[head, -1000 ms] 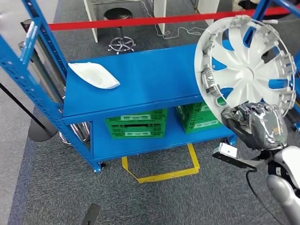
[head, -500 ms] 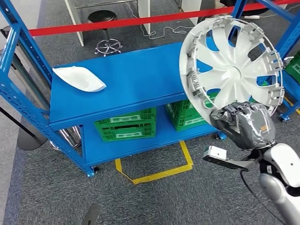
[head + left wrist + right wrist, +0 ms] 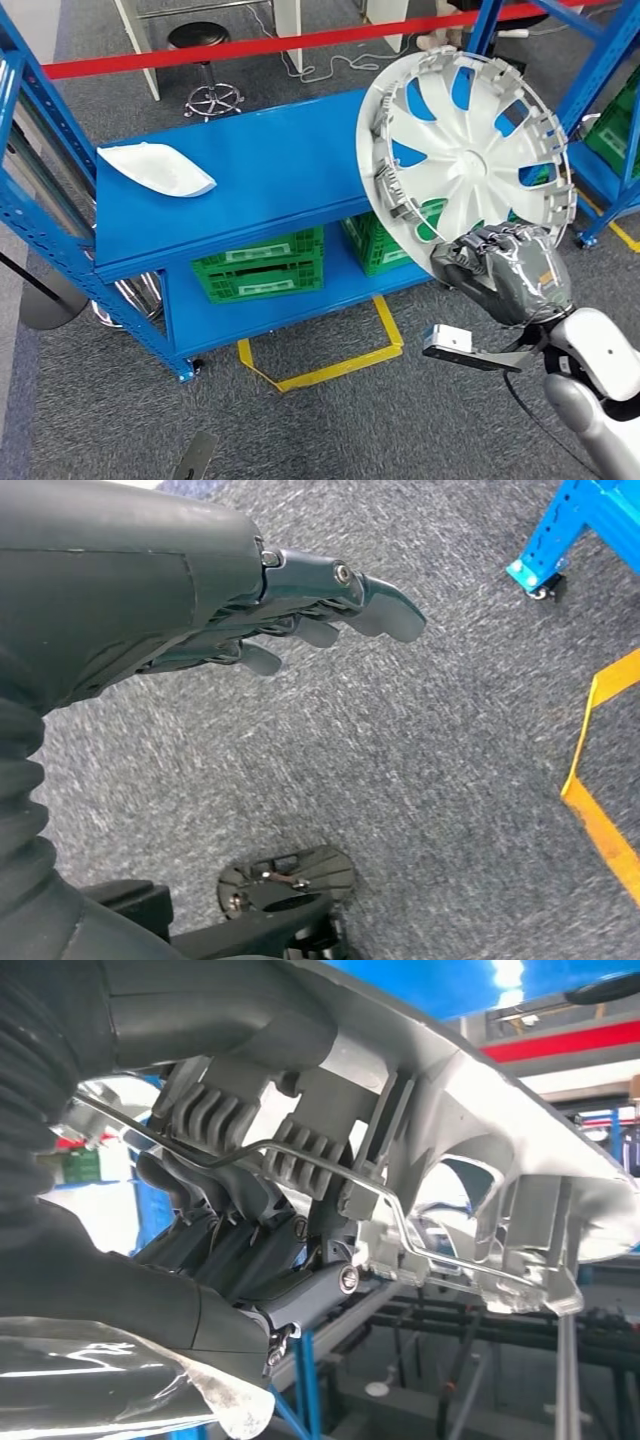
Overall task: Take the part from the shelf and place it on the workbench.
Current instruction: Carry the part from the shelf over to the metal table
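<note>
Head view: right hand [image 3: 504,283] grips the lower rim of the white wheel cover [image 3: 466,150], held tilted in the air at the right, in front of the blue shelf [image 3: 249,180], where a white curved piece [image 3: 157,168] lies far left. Left wrist view: left hand [image 3: 226,620] hangs over grey carpet [image 3: 423,740], fingers straight, holding nothing. Right wrist view: fingers [image 3: 249,1220] clamp the cover's ribbed rim.
</note>
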`<state>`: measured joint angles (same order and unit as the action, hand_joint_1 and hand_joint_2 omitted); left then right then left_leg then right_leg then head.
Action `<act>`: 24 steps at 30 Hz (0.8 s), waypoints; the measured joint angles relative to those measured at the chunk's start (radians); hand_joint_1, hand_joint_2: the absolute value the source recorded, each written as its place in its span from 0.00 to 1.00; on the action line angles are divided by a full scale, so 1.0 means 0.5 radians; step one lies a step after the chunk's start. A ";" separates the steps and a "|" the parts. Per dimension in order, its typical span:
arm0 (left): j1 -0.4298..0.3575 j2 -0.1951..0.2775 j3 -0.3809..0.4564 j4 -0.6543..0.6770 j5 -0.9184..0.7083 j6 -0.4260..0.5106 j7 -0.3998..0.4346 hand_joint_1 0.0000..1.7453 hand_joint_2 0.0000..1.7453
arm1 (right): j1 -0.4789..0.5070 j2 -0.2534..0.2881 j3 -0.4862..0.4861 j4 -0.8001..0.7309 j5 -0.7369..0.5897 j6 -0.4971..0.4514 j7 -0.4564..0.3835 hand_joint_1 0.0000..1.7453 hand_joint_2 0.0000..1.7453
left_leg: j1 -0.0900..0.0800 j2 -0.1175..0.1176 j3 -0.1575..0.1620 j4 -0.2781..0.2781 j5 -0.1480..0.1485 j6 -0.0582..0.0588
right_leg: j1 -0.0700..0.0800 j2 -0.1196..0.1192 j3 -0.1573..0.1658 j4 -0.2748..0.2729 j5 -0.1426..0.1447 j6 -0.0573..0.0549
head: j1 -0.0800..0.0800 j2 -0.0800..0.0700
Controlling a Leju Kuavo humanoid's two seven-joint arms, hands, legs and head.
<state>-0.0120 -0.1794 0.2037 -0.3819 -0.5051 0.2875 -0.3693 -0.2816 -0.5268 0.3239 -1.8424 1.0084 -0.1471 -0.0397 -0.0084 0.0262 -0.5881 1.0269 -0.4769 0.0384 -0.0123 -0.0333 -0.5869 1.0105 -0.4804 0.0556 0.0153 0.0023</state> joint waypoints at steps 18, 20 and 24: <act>0.003 0.005 0.001 0.001 0.000 0.005 0.000 0.00 1.00 | -0.021 -0.013 0.019 0.000 -0.038 0.014 0.010 1.00 1.00 | 0.016 -0.115 0.014 -0.003 -0.009 -0.005 | -0.018 0.170 -0.054 0.001 0.042 -0.015 | -0.008 0.000; 0.001 0.003 0.002 0.001 0.000 0.006 0.000 0.00 1.00 | -0.022 -0.030 0.013 0.000 -0.044 0.014 0.013 1.00 1.00 | 0.026 -0.089 0.019 -0.024 0.006 0.016 | -0.016 0.137 -0.108 0.100 -0.026 0.001 | 0.003 0.000; 0.003 0.000 0.002 0.001 0.000 0.006 0.000 0.00 1.00 | -0.010 -0.047 0.003 0.000 -0.057 0.014 0.015 1.00 1.00 | 0.024 -0.037 0.017 -0.024 0.007 0.025 | -0.016 0.084 -0.307 0.537 -0.205 0.024 | 0.012 0.000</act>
<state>-0.0102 -0.1792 0.2049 -0.3815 -0.5051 0.2903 -0.3693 -0.2864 -0.5501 0.3256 -1.8425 0.9799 -0.1400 -0.0319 0.0036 0.0079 -0.5795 1.0147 -0.4736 0.0509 -0.0204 0.0088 -0.7402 1.2788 -0.5827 0.0676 0.0215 0.0023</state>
